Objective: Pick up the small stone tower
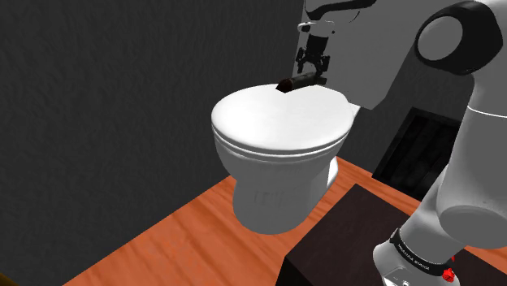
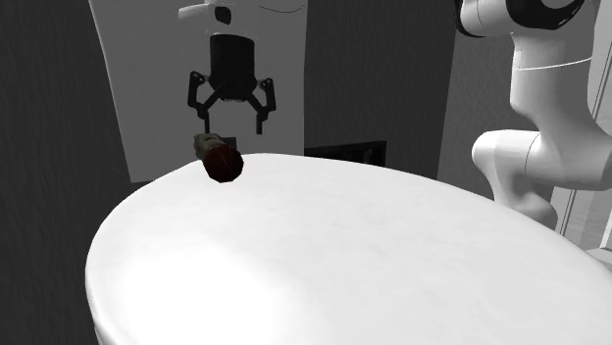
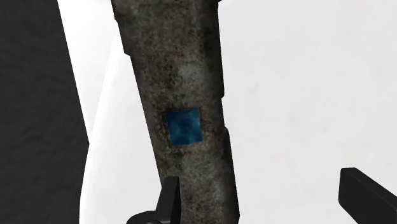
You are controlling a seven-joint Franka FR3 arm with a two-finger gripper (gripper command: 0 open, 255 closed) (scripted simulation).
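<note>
Hovering over the rear edge of the toilet lid (image 1: 276, 122), the tool (image 2: 231, 125) pointed straight down, fingers spread, pinching nothing. The stone tower (image 2: 222, 157) lay toppled on its side on the lid, close to that rear edge and just below the tool, not touching it. Its dark reddish end faced the second exterior camera.

Wrist view: mottled grey shaft with a small blue square (image 3: 183, 126) ran lengthwise away from the fingers. It sat off-centre in the gap, under one finger (image 3: 170, 198) and well apart from the other.

Judgement: the fingers stood across the shaft's narrow width, which suits a pinch on a lying tower. A sideways shift looked needed first to centre it, or one fingertip would land on the stone.

Room: the lid was broad and bare toward its front edge. Behind the rear edge, a white upright panel (image 2: 127, 98) stood near, leaving little room. The shaft looked rounded, so a nudge might roll it off the near edge.
</note>
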